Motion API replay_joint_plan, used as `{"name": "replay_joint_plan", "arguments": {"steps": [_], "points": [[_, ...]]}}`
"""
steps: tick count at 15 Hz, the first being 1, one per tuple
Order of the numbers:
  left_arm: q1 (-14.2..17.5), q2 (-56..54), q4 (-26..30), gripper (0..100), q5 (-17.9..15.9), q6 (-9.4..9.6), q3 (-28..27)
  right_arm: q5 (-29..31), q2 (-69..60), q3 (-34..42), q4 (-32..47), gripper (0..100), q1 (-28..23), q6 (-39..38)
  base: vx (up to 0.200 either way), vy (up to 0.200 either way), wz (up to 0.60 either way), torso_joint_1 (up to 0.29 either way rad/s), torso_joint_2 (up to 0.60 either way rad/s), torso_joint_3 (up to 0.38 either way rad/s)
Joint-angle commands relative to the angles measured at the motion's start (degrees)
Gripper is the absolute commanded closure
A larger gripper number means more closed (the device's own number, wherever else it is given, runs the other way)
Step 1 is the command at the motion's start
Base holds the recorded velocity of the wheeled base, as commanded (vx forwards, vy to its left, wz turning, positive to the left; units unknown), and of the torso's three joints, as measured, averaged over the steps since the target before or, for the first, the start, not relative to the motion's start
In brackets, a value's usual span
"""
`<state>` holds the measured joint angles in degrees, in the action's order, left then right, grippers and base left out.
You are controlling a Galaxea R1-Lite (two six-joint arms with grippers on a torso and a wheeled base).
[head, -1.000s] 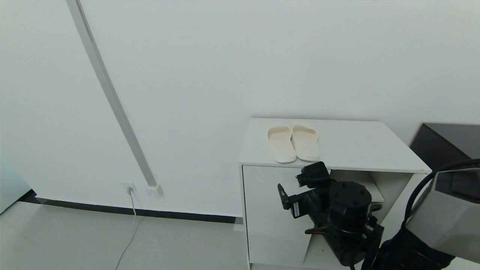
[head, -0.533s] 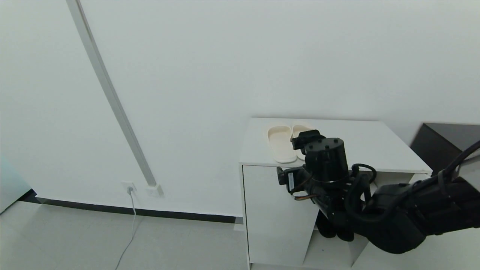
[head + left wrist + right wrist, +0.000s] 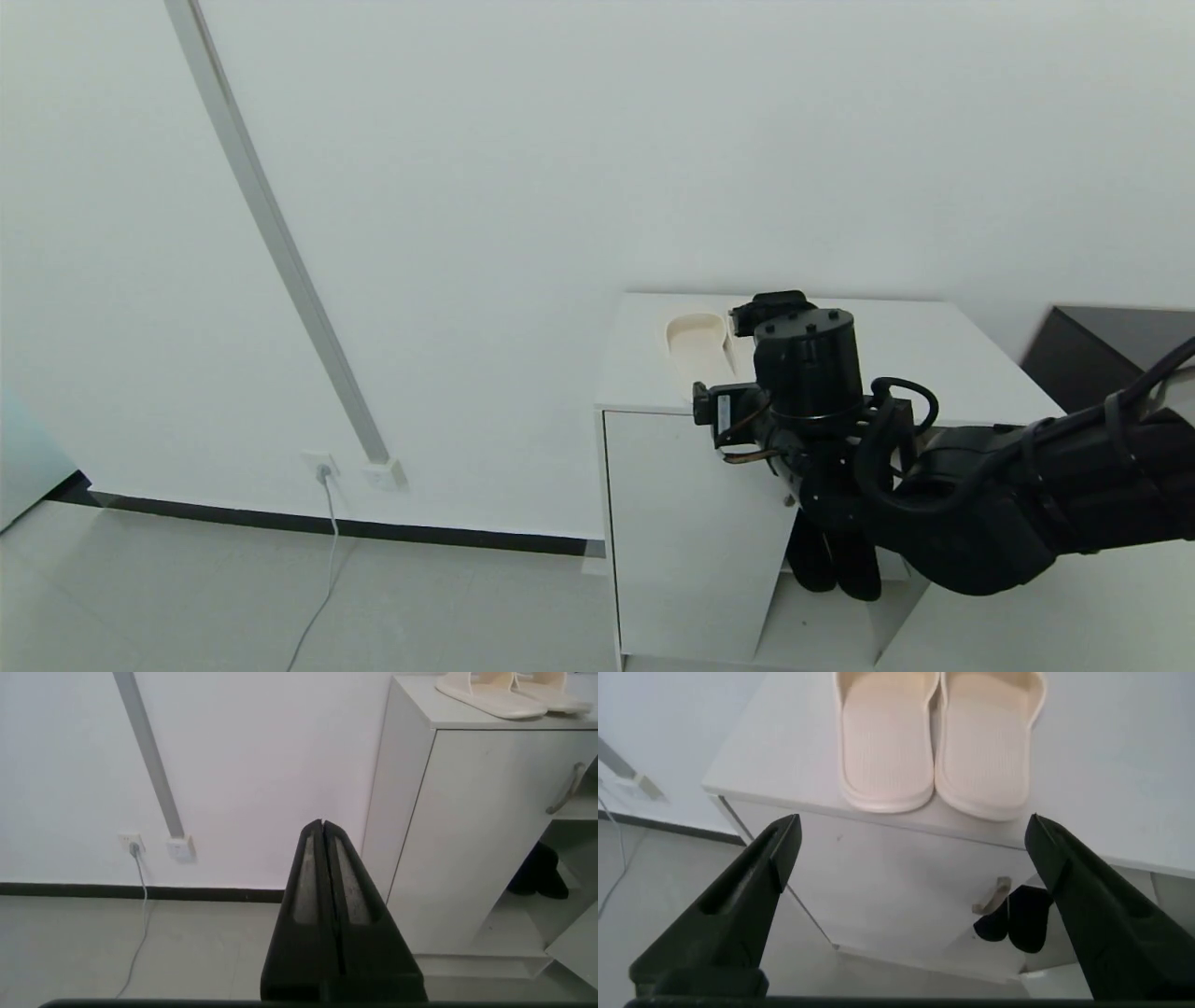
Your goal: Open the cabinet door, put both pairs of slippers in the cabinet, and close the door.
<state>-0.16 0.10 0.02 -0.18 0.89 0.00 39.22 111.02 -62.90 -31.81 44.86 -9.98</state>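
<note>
I had raised the right pincer (image 3: 913, 826), spread wide, from the open cabinet (image 3: 691, 541) up over the cream slippers (image 3: 887, 737) at its top's front edge; black slippers (image 3: 1018, 917) already sat inside, leaving this pair to grab.

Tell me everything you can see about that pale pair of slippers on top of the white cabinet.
The cream slippers are a matching pair, seemingly soft moulded foam or rubber with finely ribbed footbeds. They lie flat, soles down, side by side and close together, near the front edge of the cabinet top. Only the cabinet top touches them; the open right claw hangs apart from them.
</note>
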Motion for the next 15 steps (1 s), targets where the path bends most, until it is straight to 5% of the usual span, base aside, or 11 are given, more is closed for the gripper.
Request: {"name": "replay_joint_plan", "arguments": {"steps": [1,9,15], "points": [[0.07,-0.01,-0.02,100,-0.08,-0.01,0.0,-0.02,0.69,1.03,-1.33,0,-0.56,-0.04,0.2,0.0,0.0,-0.002,0.0,0.002],[-0.02,-0.01,-0.02,100,-0.08,0.08,0.0,-1.07,2.53,5.95,-7.04,0,-3.46,-0.04,0.2,0.0,0.0,0.005,0.0,0.001],[0.07,-0.01,-0.02,100,-0.08,0.08,0.0,-7.58,10.62,-1.78,-8.27,0,-6.01,0.14,0.0,0.0,0.0,0.0,0.0,0.0]]}}
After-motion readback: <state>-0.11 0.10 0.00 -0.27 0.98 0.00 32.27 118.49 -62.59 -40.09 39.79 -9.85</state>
